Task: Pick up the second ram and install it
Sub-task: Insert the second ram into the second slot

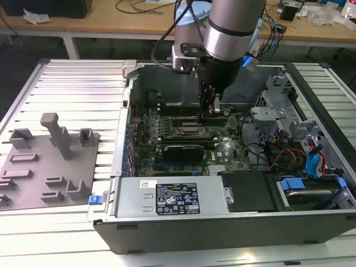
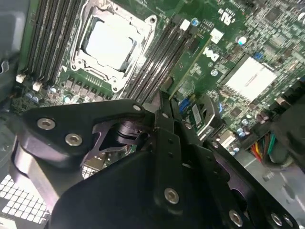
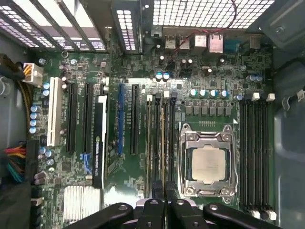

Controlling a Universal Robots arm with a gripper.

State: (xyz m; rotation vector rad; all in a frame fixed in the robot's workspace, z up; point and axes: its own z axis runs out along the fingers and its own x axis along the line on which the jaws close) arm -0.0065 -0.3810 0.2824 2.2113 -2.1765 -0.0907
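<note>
The black two-fingered tool (image 1: pixel 211 108) hangs inside the open grey computer case (image 1: pixel 222 222), just beside the silver CPU socket (image 1: pixel 188 132) on the green motherboard (image 1: pixel 233 147). In both wrist views its fingers (image 3: pixel 158 202) are drawn close together, with a thin green edge between them. That edge looks like the second ram (image 2: pixel 188 67), a long flat green circuit-board stick, so I judge the tool to be clenched on it, though the grip itself is partly hidden by the tool's own body.

In the first wrist view the stick (image 3: pixel 162 143) runs edge-on along the bank of black memory slots with white end clips (image 3: pixel 159 138) immediately beside the CPU socket, on the side away from the other slot bank (image 3: pixel 255 148). It appears still held in the air, well above the slots.

The risk here is misalignment. If the stick sits tilted, or its notch misses the slot key, downward pressure could bend the board or damage slot contacts. A weak pinch could also let it slip sideways toward the socket.

Well apart from the CPU socket, outside the case on the slatted metal surface (image 1: pixel 72 83), rests the grey plastic holder tray (image 1: pixel 50 161).
</note>
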